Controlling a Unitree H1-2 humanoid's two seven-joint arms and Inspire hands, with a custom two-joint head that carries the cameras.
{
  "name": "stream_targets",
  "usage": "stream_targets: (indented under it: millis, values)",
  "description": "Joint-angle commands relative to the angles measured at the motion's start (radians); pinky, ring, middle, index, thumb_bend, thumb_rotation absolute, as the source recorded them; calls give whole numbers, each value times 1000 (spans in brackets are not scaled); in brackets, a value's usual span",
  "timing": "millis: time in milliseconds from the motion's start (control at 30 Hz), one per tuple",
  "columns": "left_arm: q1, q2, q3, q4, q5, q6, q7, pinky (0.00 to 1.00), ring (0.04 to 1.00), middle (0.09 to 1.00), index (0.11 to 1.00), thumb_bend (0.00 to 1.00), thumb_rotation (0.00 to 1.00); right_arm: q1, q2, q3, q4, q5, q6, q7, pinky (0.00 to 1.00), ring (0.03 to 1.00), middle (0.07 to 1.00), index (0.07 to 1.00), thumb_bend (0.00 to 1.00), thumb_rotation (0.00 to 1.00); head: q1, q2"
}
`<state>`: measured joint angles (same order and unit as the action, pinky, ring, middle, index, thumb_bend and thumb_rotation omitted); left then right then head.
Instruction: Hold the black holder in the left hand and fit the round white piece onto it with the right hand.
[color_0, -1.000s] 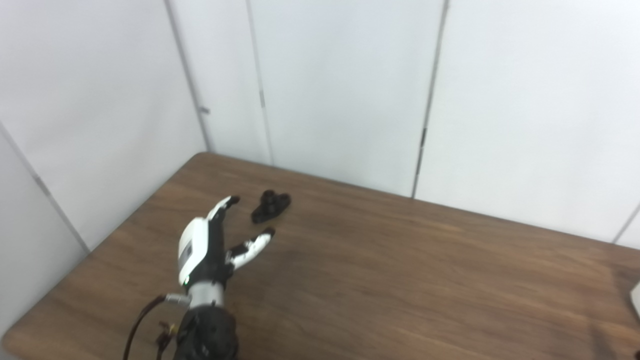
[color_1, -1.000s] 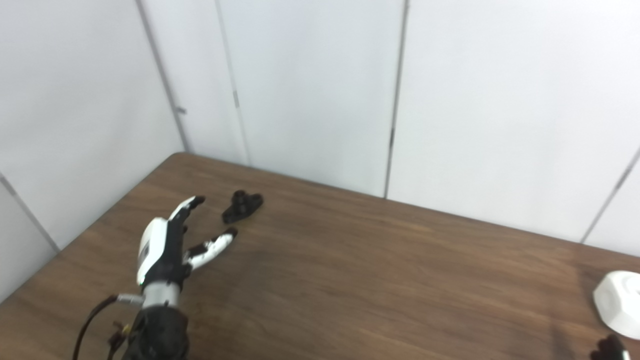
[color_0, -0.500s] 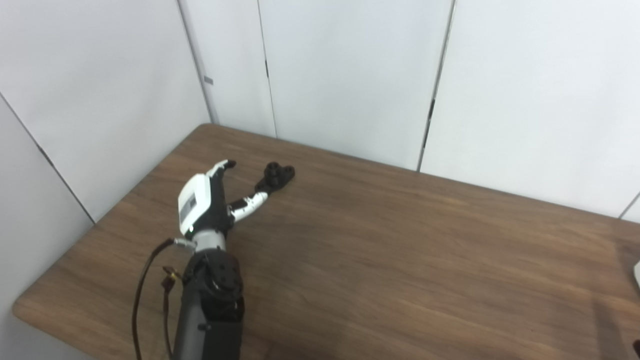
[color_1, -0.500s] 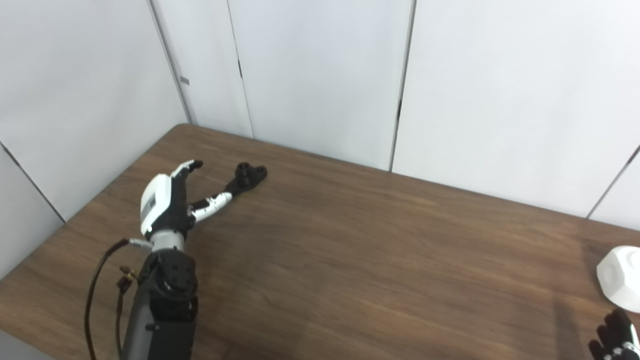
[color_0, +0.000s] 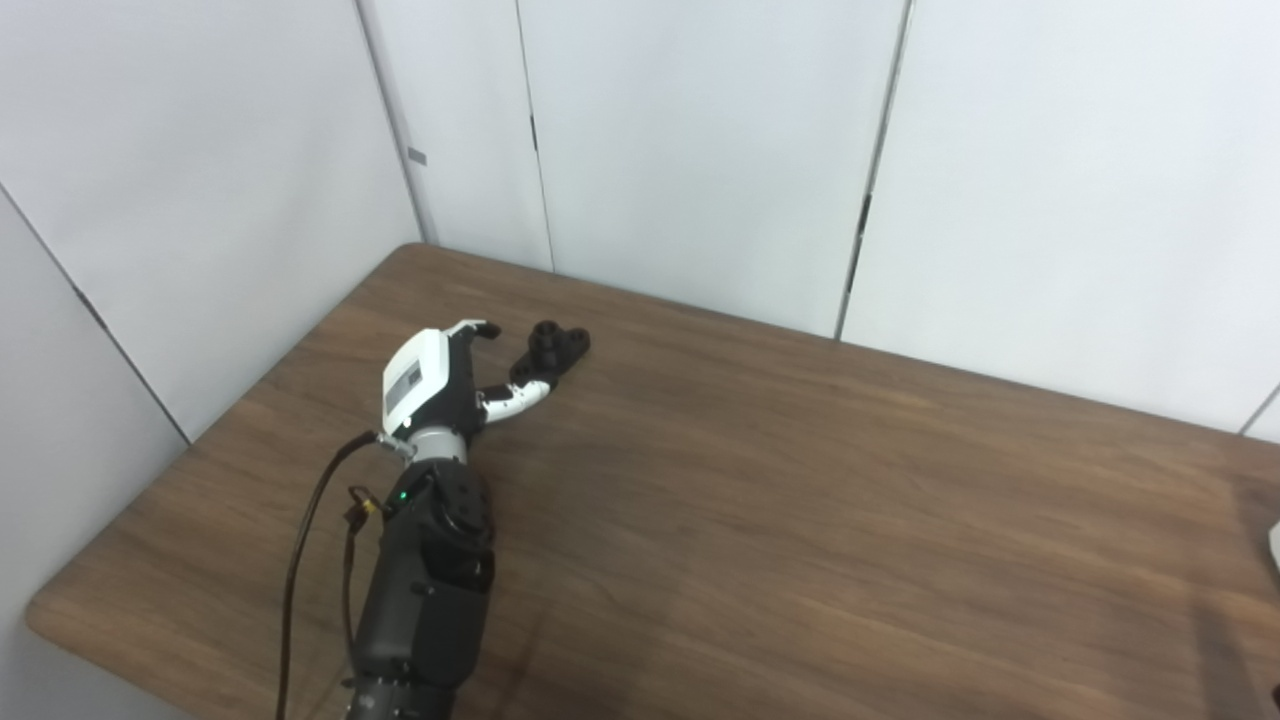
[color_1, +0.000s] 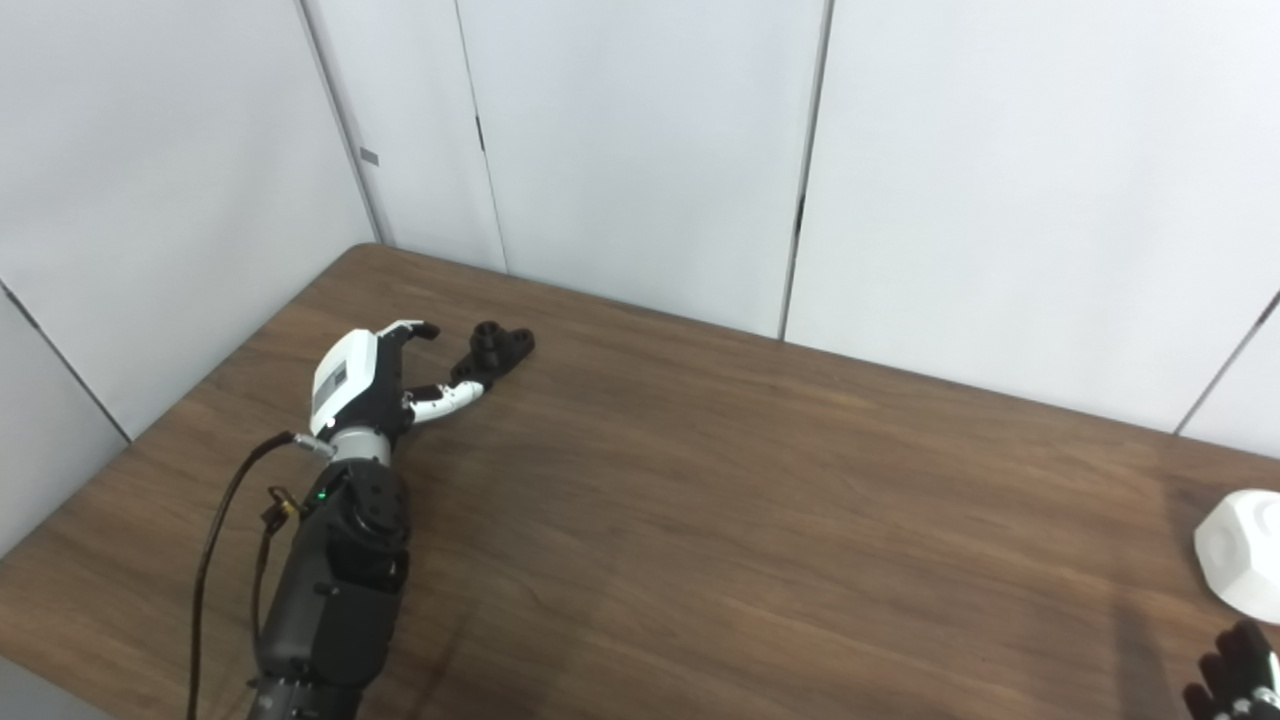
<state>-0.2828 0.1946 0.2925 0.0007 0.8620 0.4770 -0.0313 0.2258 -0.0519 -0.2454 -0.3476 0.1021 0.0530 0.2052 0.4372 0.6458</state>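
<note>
Left eye view and right eye view alike were filled by a brown wooden table (color_0: 800, 520) set into a corner of white wall panels (color_0: 700, 150). The left arm (color_0: 425, 590), dark and trailing a cable, was seen reaching up the table's left side toward the far corner. The left hand (color_0: 440, 375) was shown open, fingers spread and nothing held, its thumb stretched out toward the black holder (color_0: 552, 352).

The holder lay flat on the wood just beyond and to the right of that hand, its long axis running diagonally, near end low and left, far end high and right. The thumb tip was seen at the holder's near end; whether contact was made could not be told. The upper fingers were curled above and to the left of the piece, apart from it.

The round white piece (color_1: 1240, 555) was cut by the frame at the table's far right edge, well apart from the holder. Only dark fingertips of the right hand (color_1: 1235, 675) showed at the bottom right corner, just below the white piece; its state could not be told.

The left hand was judged by far the nearer to the holder, a short reach along the diagonal being what the grasp would call for.
</note>
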Motion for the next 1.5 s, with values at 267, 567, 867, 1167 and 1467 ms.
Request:
stream_targets:
  millis: [267,567,867,1167,1467]
  values:
    - [-104,66,-34,98,-64,-9,94,864,899,848,740,832,304,140,-36,11,-38,12,-30,11,1000,1000,1000,991,817,1000,-20,-19]
    - [-158,113,-64,211,-120,-8,131,876,907,864,765,802,303,153,-22,11,-36,7,-45,2,1000,1000,1000,996,809,1000,-47,-30]
    - [-191,156,-130,286,-155,-12,170,880,896,850,748,802,294,159,-21,11,-28,-6,-55,-3,1000,1000,1000,1000,807,1000,-68,-41]
    - [-230,155,-141,303,-131,-8,125,866,899,855,746,800,332,161,-18,8,-27,-14,-65,-11,1000,1000,1000,1000,801,1000,-67,-41]
    - [-226,135,-134,296,-104,-7,83,873,911,860,726,786,330,160,-18,11,-23,-20,-69,-11,1000,1000,1000,1000,780,1000,-72,-44]
